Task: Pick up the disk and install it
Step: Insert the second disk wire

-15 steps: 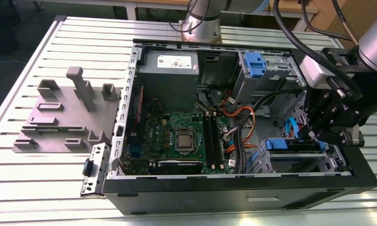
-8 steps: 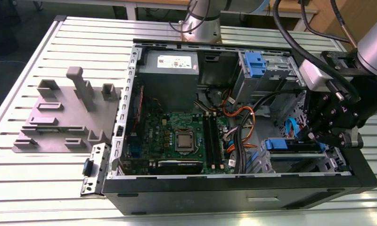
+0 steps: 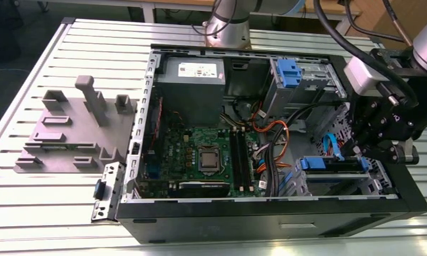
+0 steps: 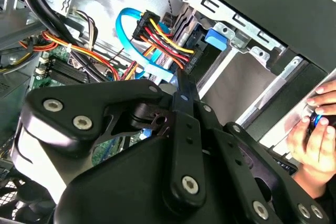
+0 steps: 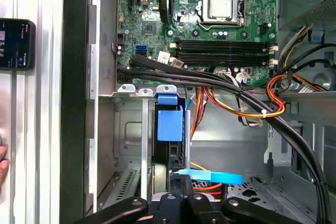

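Note:
The disk (image 3: 331,164) sits in the lower drive bay of the open computer case (image 3: 270,213), at the exterior view's right, its blue side frame facing up. Seen edge-on, the disk (image 5: 169,124) stands in the bay slot in the first wrist view. The blue tab of the disk (image 4: 216,36) shows in the second wrist view. My gripper (image 3: 361,151) hangs just to the exterior view's right of it. The black fingers come together at the gripper (image 4: 177,80) tip, shut, right by the disk's end in both wrist views, gripper (image 5: 181,182). Contact cannot be made out.
A blue data cable (image 5: 207,176) and a red-yellow power bundle (image 4: 157,35) run beside the gripper. A grey power-supply box (image 3: 192,74) and a blue bracket (image 3: 288,72) sit at the case's back. A grey fixture (image 3: 71,128) lies on the table. A person's hand (image 4: 317,140) is near the case edge.

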Robot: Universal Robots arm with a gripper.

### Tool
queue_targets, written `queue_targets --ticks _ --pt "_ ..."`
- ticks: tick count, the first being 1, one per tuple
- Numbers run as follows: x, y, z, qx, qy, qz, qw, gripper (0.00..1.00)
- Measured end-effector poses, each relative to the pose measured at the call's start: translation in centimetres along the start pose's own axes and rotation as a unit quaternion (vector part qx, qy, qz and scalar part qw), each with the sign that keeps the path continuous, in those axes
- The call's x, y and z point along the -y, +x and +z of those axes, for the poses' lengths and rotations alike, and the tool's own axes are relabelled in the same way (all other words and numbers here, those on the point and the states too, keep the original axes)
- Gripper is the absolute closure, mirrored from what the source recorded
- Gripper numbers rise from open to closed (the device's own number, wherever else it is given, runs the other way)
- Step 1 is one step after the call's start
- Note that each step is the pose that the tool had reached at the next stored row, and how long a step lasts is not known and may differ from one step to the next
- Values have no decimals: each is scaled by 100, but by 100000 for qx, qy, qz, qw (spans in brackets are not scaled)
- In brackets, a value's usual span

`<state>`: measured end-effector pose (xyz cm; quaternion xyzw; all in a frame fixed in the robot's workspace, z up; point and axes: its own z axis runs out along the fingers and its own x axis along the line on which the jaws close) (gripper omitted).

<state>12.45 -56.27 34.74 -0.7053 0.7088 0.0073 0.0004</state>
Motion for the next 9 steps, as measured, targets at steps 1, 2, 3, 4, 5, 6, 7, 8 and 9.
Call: queue_targets --ticks 1,2,3,4,5,6,7,8,9 --pt "-7 0 -1 -3 -1 0 100000 89" --pt "-13 0 -1 1 1 0 100000 89" --pt "-17 0 -1 4 2 -2 100000 89" --pt "-19 0 -1 -1 1 -4 100000 89" --pt "-21 0 -1 -3 3 -5 100000 89" --pt "-32 0 -1 -3 4 -1 100000 89" --pt "-41 0 -1 -3 4 0 100000 89" --pt "-42 0 -1 -5 4 0 100000 89" --pt "-43 0 -1 -2 4 -1 100000 89"
